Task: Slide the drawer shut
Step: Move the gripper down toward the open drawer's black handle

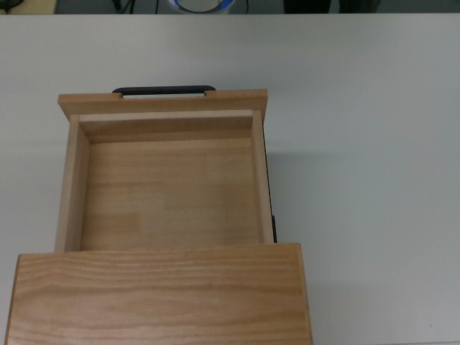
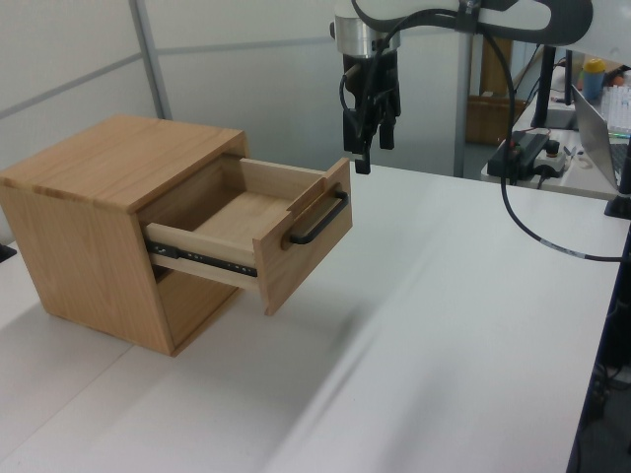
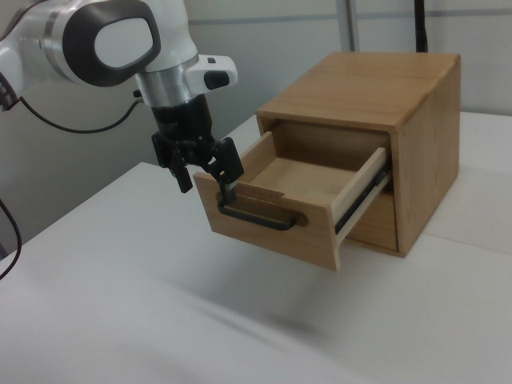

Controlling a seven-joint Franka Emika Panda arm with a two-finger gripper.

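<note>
- While the drawer [image 2: 258,233] stands pulled well out of the cabinet [image 2: 94,212], the gripper [image 3: 206,178] hangs just beyond its front panel, near the panel's upper edge at the right view's left end.
- Its two dark fingers [image 3: 230,170] point down with a clear gap between them, so the gripper is open and empty; whether a fingertip touches the panel cannot be told.
- In the left view the gripper [image 2: 369,138] shows above and just behind the top corner of the panel, under a white wrist with a silver collar.
- Light, smooth wood makes up the drawer, a box-shaped tray with thin side walls, a flat floor and a flat front panel wider than the tray.
- A thin black bar handle [image 3: 260,218] with rounded ends runs across the panel's outer face.
- Dark metal slide rails [image 2: 202,259] run along the drawer's side.
- Grain lines run across the cabinet's top slab [image 1: 162,295], which is a wider block of wood.
- The cabinet rests on a plain white matte surface [image 2: 444,325].
- From the top view the arm is out of sight, the cabinet is cut off at the bottom edge, and only a sliver of the handle [image 1: 164,90] shows.
- Cables and equipment at the left view's right edge are too cluttered to make out.
</note>
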